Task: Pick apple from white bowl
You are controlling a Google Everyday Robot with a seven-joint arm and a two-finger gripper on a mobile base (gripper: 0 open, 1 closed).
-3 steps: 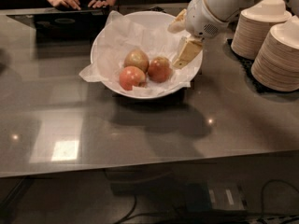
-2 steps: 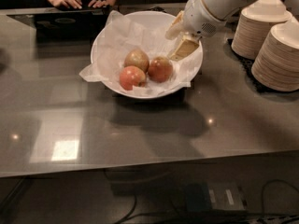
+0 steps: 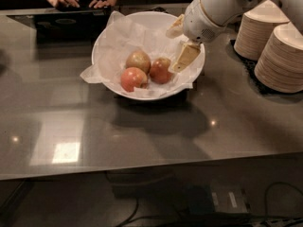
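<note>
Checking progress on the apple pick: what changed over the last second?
The open gripper eased slightly closer to the dark red apple in the white bowl; nothing gripped yet. The other apples, the bowl and the stacked bowls stayed put.

The apple (image 3: 161, 70) lies in the white bowl (image 3: 156, 14), with the tool (image 3: 181, 42) just right of it.

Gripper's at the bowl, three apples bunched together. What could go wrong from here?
1. The apple is crowded by the yellow-tan apple and the pink-red apple. The open gripper, over the white bowl's right side, may nudge or grab a neighbour.
2. Its lower finger sits by the crinkled paper, which could get pinched.
3. The arm passes close to the stacked beige bowls and might knock them.
</note>
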